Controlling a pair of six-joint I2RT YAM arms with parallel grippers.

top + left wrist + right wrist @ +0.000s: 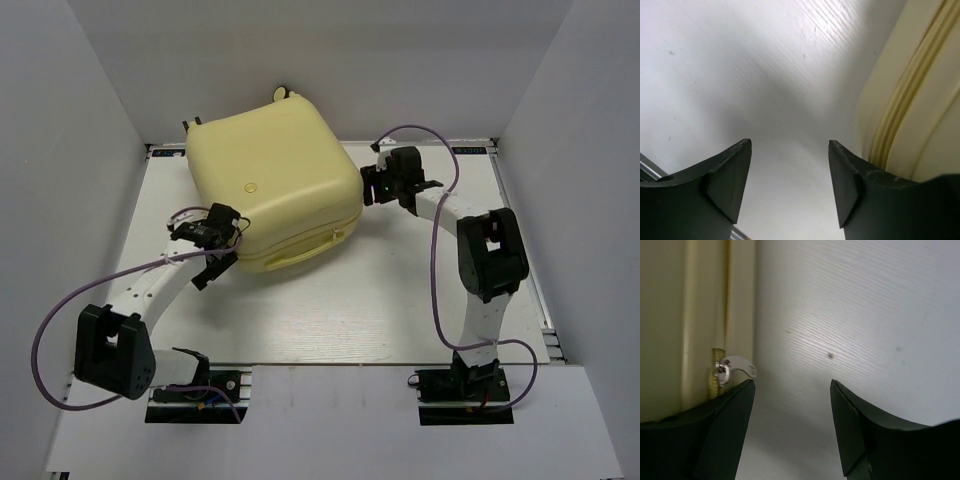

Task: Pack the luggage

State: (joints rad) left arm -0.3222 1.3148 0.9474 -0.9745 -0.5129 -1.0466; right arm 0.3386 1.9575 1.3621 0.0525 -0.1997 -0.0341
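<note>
At the near edge of the white surface (330,320) the two arm bases sit side by side. The left arm (150,290) reaches forward and inward to the near left corner of the luggage (275,165). The left pincer (790,145) has its fingers apart with only bare surface between them. Its right-hand finger (850,185) is just beside the pale yellow shell, where a ribbed seam (905,105) runs along the side.

The luggage lies shut and flat in the middle to far part of the surface, turned at an angle, with a carry handle (305,250) on its near face and a small round button (250,187) on top.

Further back, the right arm (480,290) bends inward to the luggage's right side. The right pincer (792,385) is also spread, with nothing but surface in the gap. A small metal zip pull (735,367) sticks out from the shell's seam right at the tip of its left-hand finger (725,430), though contact cannot be told.

At the luggage's far edge a cream wheel (280,95) pokes up near the white back wall (320,60)
</note>
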